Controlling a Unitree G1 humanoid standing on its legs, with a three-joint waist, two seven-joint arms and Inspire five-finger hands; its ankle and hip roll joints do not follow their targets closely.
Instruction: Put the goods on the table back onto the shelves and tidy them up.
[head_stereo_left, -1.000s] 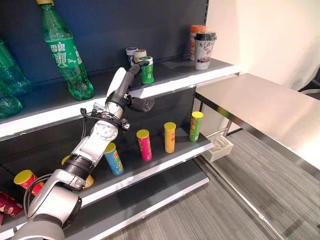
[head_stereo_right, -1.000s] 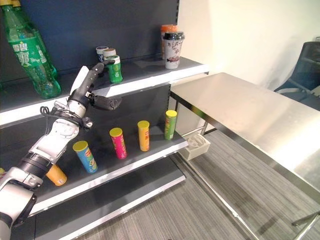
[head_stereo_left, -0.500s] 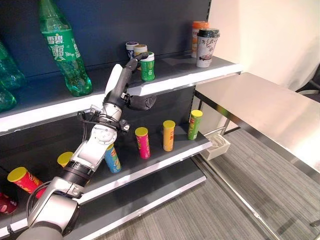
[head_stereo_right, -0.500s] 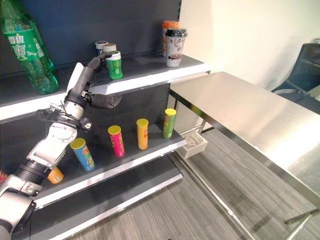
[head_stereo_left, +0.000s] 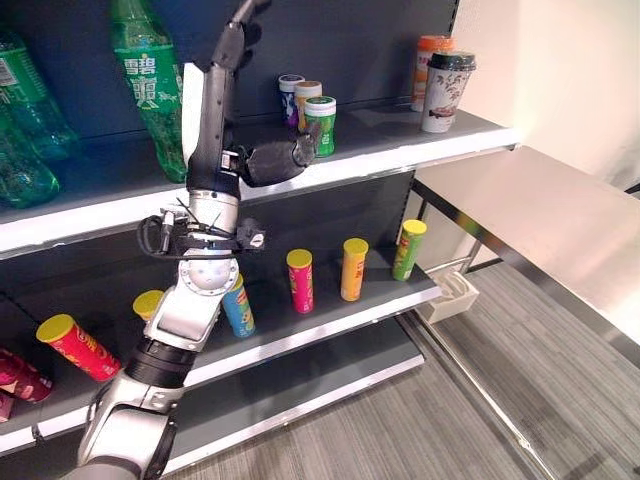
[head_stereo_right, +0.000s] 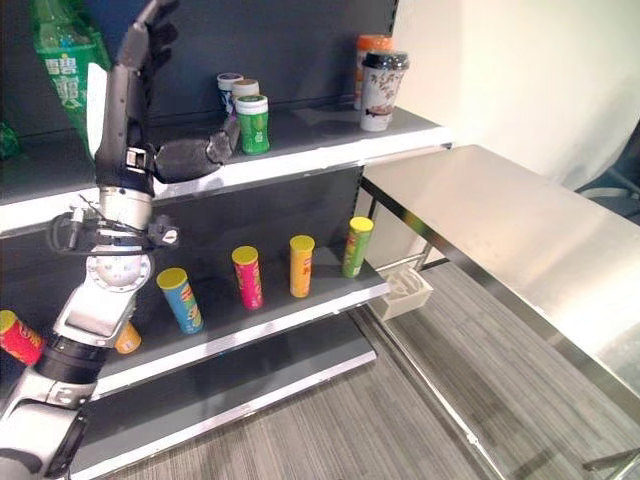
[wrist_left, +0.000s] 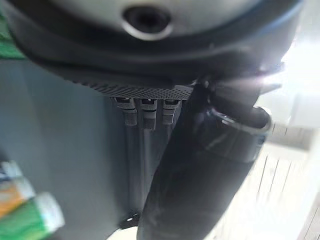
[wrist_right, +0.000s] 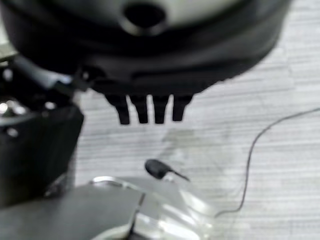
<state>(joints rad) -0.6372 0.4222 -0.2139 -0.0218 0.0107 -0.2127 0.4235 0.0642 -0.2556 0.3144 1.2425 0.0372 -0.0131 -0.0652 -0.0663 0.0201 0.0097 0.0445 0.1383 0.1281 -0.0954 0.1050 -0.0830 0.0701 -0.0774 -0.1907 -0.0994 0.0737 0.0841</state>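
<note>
Now we are raising our left hand (head_stereo_left: 215, 95), fingers straight and empty, beside the green can (head_stereo_left: 321, 125) on the shelf (head_stereo_left: 400, 140); our right hand (wrist_right: 150, 107) is hanging over the floor, its state unclear.

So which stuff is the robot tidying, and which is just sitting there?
Job:
left hand, open, raised by the top shelf
green can
green bottle
crisp tubes
cups

Just there:
steel table
white tray
</note>
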